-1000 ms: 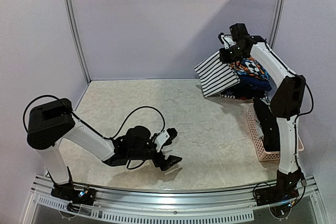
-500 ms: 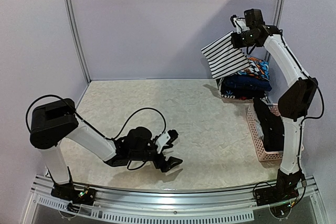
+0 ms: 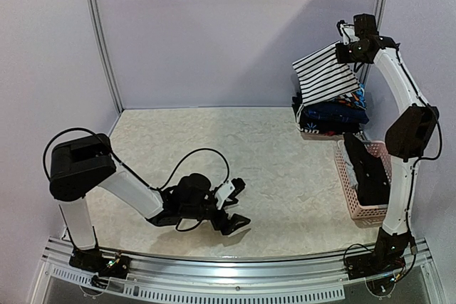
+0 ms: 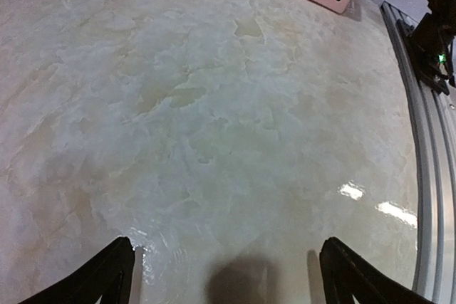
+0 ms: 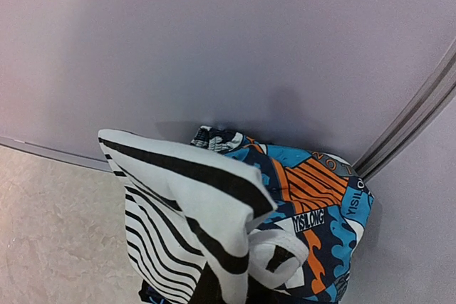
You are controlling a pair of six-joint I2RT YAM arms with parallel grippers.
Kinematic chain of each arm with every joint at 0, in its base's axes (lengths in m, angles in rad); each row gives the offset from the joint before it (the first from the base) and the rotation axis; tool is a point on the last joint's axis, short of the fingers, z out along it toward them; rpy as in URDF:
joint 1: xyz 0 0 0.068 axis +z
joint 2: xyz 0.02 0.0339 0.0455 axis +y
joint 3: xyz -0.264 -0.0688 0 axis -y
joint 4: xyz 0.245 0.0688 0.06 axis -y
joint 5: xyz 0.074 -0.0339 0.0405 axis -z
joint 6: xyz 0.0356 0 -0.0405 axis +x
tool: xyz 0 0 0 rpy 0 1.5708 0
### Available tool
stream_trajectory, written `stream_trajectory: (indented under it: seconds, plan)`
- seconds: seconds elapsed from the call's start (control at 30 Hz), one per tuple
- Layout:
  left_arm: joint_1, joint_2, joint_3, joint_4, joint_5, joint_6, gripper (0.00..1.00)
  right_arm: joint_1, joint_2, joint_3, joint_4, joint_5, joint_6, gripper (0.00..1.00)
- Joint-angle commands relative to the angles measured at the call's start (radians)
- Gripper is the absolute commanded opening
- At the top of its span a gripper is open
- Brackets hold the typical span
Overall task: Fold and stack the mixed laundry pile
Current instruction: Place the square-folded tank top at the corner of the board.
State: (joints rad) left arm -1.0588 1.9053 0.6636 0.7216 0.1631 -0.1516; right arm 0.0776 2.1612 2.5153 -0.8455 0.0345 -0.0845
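Raised: right gripper [image 3: 350, 49], clamped on striped garment [image 3: 324, 76], higher over folded stack [image 3: 331, 114] | left gripper [image 3: 240, 203] jaws apart, idle | risk: pinch, apparently at edge, may slip.

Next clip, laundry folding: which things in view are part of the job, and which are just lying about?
Part of the job:
- striped garment, hanging from the shut right gripper
- printed blue-and-orange garment and dark clothes piled beneath it
- black garment in the pink basket

Just there:
- the pink basket itself
- table
- left gripper, open and empty, low over the table
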Motion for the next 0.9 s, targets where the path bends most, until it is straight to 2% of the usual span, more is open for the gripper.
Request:
stream_trajectory:
  seconds: [0.0, 0.53, 0.87]
  plan:
    - [0.013, 0.029, 0.031, 0.023, 0.018, -0.014, 0.92, -0.045, 0.001, 0.039, 0.046, -0.015, -0.008, 0.0]
    - [0.013, 0.099, 0.115, -0.018, 0.039, -0.014, 0.91, -0.144, 0.104, 0.053, 0.132, -0.023, -0.045, 0.0]
    - [0.014, 0.123, 0.143, -0.036, 0.037, -0.016, 0.91, -0.177, 0.207, 0.053, 0.255, 0.018, -0.064, 0.0]
